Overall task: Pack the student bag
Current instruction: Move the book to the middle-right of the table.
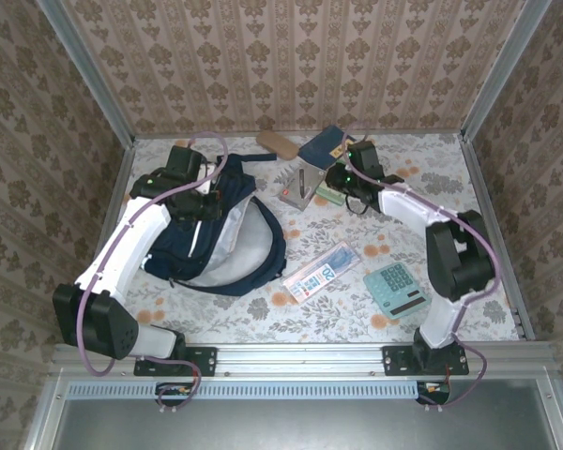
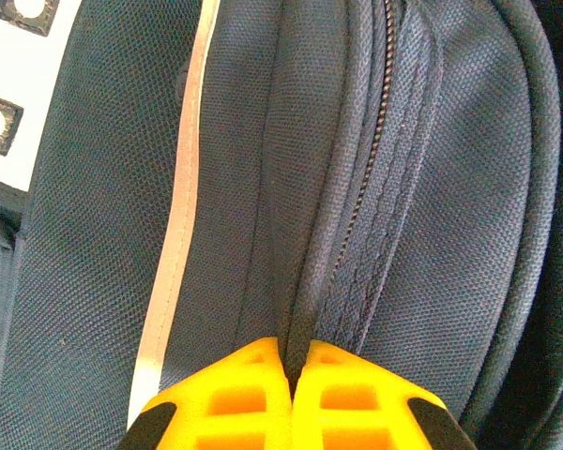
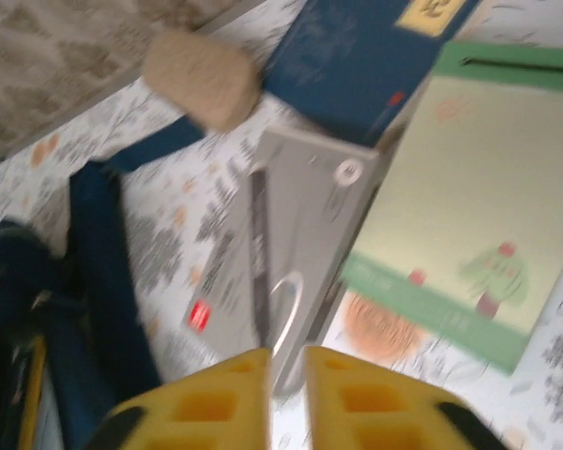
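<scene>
Left jaws clamped shut on large navy striped fabric backpack (image 2: pixel 432 234) fold: lift mouth open; right jaws near-closed in the air near flat grey rectangular case (image 3: pixel 310 225), holding nothing.

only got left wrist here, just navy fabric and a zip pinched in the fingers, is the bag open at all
Observer: Yes. From above, the student bag lies unzipped, with its pale grey lining showing.
Operator: anything still out
Observer: A teal calculator lies unpacked, out to the bag's right.
Operator: whats the other side doing
Observer: The right gripper is moving through the air near a flat grey item.
</scene>
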`<state>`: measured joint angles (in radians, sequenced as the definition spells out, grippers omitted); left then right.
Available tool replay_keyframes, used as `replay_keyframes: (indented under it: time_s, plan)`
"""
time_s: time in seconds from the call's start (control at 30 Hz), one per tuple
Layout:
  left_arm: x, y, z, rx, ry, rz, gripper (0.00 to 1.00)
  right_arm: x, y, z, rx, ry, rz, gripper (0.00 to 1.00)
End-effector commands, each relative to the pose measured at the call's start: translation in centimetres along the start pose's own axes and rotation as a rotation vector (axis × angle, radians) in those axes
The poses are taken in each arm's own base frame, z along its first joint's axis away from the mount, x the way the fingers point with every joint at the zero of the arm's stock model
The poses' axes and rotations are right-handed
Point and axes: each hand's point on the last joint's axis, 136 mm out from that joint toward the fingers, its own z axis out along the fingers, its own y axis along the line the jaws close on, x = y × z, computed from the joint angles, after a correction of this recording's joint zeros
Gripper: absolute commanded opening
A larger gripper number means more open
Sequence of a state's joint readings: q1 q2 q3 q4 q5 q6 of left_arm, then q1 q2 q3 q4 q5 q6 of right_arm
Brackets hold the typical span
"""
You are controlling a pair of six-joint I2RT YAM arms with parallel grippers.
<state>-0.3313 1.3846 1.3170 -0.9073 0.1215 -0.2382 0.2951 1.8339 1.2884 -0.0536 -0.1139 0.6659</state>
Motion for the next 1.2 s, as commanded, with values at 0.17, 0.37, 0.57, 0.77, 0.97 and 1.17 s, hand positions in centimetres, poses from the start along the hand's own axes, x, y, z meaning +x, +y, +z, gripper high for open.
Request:
replay_keyframes:
  time_s: [0.17,0.37,0.57,0.77,0.97,1.17]
  plan:
    - [-0.4,0.1,-0.6,0.01,-0.04,-0.04,0.0,-4.5,-0.9,6.1,-0.043,-0.015,0.073,0.0]
    - [-0.5,0.0,-0.5,0.013,-0.036,-0.055,0.0,-6.0,-1.5,10.5,-0.01,-0.017,0.133,0.0]
    - [-0.5,-0.2,-0.6,0.022,-0.033,-0.067,0.0,-5.0,-3.4,14.7,0.089,0.029,0.212,0.0]
    - [-0.4,-0.1,-0.6,0.012,-0.027,-0.067,0.0,-3.8,-4.1,17.0,0.168,0.056,0.229,0.0]
    - [-0.2,0.1,-0.4,0.007,-0.021,-0.064,0.0,-1.4,-6.9,15.9,0.32,0.15,0.257,0.0]
    - [-0.2,0.3,-0.1,0.0,-0.027,-0.062,0.0,2.4,-10.7,12.9,0.406,0.301,0.256,0.0]
